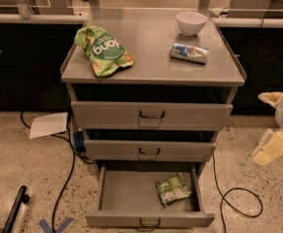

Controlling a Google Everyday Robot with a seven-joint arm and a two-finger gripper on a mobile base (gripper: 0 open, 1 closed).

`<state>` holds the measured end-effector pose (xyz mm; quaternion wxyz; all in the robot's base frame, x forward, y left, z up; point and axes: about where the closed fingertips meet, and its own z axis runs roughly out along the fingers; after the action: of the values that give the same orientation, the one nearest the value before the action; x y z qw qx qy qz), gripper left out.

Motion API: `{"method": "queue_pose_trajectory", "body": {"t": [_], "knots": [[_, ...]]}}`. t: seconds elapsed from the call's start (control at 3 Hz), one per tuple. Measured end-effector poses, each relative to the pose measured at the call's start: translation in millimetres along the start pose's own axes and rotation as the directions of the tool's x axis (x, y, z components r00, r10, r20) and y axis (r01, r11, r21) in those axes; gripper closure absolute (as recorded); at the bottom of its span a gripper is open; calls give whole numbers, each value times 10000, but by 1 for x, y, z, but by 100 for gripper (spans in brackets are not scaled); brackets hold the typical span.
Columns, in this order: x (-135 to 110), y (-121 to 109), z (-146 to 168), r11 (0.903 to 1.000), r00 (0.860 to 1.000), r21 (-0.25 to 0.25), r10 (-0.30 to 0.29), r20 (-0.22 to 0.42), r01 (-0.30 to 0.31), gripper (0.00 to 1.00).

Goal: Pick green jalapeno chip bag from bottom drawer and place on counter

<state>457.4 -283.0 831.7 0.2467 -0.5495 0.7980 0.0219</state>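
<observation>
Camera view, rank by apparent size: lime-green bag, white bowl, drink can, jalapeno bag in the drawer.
1. lime-green bag
2. green jalapeno chip bag
3. white bowl and silver-blue drink can: about alike, not ranked.
The gripper is at the right edge, near none of them.

Drawers: three, namely two upper drawers (150,116) and one bottom drawer (126,193), pulled out. Black loop handles (151,114): three. Green bags: two, the big lime bag (103,51) on the table (150,62) and the small green jalapeno chip bag (173,190) in the bottom tray. White bowl (191,23): one. Drink can (189,53): one. Paper sheet (48,124), floor: one. Tool (272,148): one, at the right edge, off the cabinet.
</observation>
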Motion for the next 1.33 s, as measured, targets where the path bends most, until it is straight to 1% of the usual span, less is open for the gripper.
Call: {"method": "queue_pose_trajectory", "body": {"t": [0.33,0.67,1.0,1.33], "knots": [[28,-19,70,9989,9882,-47,470,1456,-469,0],[44,-13,108,9958,9833,-590,783,1645,-694,0],[44,-13,108,9958,9832,-588,784,1646,-695,0],[47,-10,110,9960,9813,-451,843,1730,-776,0]]}}
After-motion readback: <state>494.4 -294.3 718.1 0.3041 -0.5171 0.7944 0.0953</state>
